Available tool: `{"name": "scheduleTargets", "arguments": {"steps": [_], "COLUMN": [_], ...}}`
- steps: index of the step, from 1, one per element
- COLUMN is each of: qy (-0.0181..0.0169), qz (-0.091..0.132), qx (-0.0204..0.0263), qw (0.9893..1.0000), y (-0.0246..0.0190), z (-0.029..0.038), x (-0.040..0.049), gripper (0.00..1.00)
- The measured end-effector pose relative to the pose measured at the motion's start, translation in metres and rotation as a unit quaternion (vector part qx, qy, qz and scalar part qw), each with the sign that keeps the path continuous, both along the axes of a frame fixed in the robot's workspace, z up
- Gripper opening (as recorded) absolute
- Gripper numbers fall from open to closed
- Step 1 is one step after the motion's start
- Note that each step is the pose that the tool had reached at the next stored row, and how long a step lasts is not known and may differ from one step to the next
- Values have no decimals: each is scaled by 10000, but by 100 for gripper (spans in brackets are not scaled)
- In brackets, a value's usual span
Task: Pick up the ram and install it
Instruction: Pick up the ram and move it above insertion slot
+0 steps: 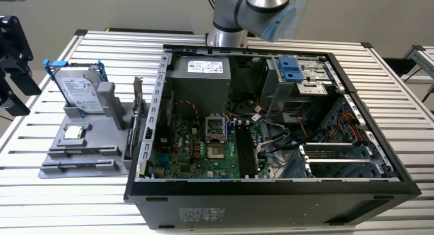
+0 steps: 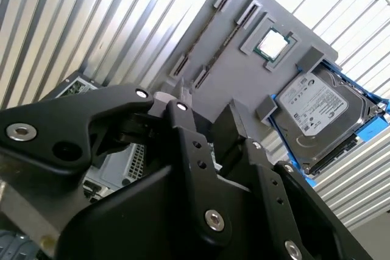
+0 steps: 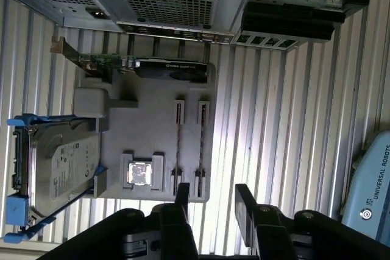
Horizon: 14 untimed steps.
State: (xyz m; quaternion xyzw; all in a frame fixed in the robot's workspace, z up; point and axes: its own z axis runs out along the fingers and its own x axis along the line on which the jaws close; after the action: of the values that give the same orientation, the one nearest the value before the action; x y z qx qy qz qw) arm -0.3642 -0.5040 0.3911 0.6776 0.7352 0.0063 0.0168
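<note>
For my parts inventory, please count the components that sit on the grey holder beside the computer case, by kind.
Ram sticks: 2
Hard drive: 1
Processor chip: 1
Expansion card: 1
Total: 5

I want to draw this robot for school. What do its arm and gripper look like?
The arm is a shiny silver-grey tube with light blue caps on its joints. In the first wrist view one blue cap carries white lettering. The gripper is black, with two chunky fingers dotted with round silver screws.
</note>
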Motion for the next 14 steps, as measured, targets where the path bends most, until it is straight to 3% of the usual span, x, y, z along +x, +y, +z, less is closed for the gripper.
{"name": "scheduleTargets", "arguments": {"steps": [11, 14], "qy": [0, 1], "qz": [-6, -7], "qx": [0, 18], "qw": [10000, 10000], "y": [0, 0], "z": [-10, -23], "x": [0, -2], "gripper": [100, 100]}}
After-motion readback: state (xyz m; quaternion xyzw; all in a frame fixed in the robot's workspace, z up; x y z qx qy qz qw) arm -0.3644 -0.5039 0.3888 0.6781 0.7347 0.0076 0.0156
